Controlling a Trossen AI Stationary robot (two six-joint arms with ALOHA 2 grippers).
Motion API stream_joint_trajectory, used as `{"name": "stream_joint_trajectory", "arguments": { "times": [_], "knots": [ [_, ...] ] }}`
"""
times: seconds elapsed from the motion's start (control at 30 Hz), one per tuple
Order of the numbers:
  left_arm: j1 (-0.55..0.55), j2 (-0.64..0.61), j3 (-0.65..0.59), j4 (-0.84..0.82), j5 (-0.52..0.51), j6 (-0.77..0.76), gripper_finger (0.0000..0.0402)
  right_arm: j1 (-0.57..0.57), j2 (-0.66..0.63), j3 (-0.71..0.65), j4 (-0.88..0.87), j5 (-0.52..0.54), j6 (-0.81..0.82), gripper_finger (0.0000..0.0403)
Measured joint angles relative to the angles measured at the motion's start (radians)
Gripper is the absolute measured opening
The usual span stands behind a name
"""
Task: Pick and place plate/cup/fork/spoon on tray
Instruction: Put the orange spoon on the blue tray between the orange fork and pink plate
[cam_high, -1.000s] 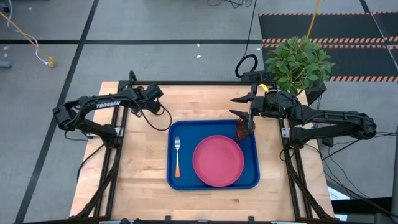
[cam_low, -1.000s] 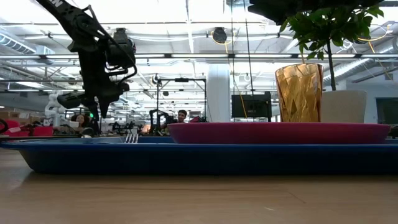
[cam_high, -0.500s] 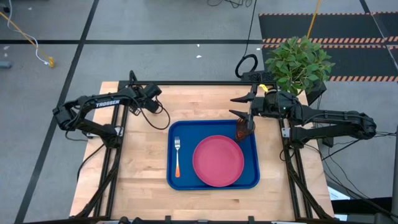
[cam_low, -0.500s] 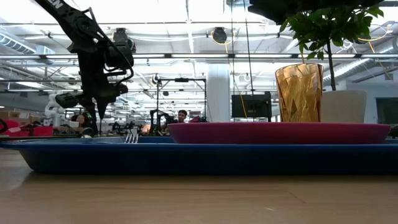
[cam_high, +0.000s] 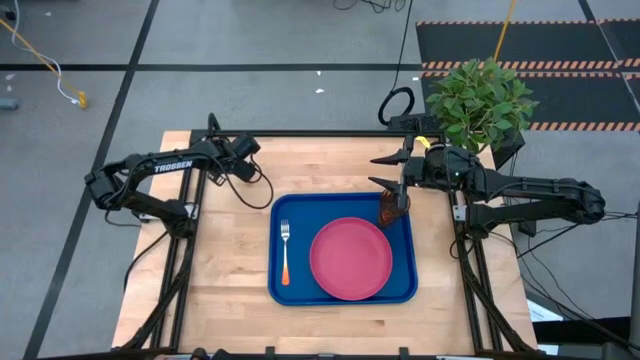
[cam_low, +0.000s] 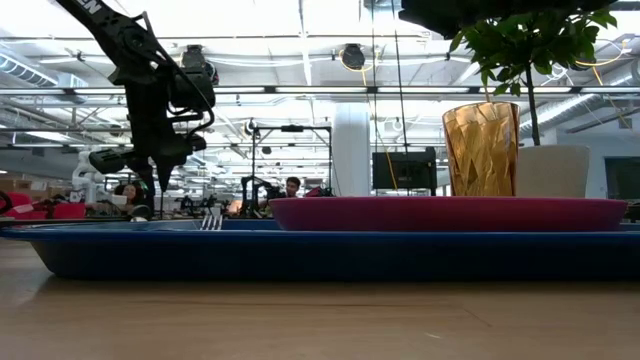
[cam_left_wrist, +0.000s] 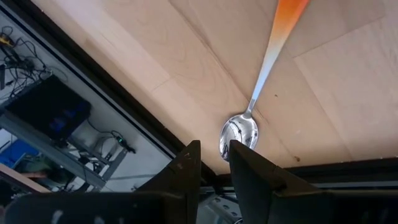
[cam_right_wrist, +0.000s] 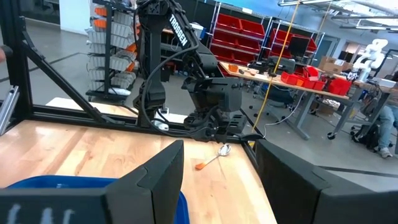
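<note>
while three of the four pieces already sit on the tray (cam_high: 279, 292), the spoon (cam_left_wrist: 243, 132) is the one left out: it lies flat on the bare desk (cam_high: 220, 290) near the back left edge, bowl toward the frame rail, orange handle pointing away toward the middle of the desk.

- spoon, seen from afar in the right wrist view: lying just in front of the left arm's wrist, well apart from the tray.
- left gripper (cam_left_wrist: 214, 163): directly over the spoon's bowl, pointing down; fingers (cam_left_wrist: 186, 165) part-spread with a narrow gap, nothing between them. no contact with the spoon visible yet.
- plate (cam_high: 351, 258): flat in the right half of the tray, placed.
- cup (cam_high: 391, 209): upright in the tray's back right corner, just beside the plate, placed.
- fork (cam_high: 285, 250): in the left part of the tray, tines to the back, orange handle to the front, placed.
- right gripper (cam_high: 386, 171): over the tray's back right corner beside the cup; fingers about half open, holding nothing.

judgement: task mostly done. remaining step is the spoon: close on it, lift, carry to the tray, likely the free strip near the fork. a thin flat spoon on wood may slip from a shallow pinch.
</note>
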Motion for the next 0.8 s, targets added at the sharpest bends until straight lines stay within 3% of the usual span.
{"name": "stream_joint_trajectory", "arguments": {
  "times": [0.5,0.8],
  "knots": [
    [0.057,0.004,0.0,0.0,0.019,0.109,0.0088,0.0,0.0,0.0,0.002,0.006,0.003,0.0192],
    [0.026,0.024,0.0,0.037,0.027,0.152,0.0088,0.0,0.0,0.0,-0.027,0.005,0.064,0.0192]
  ]
}}
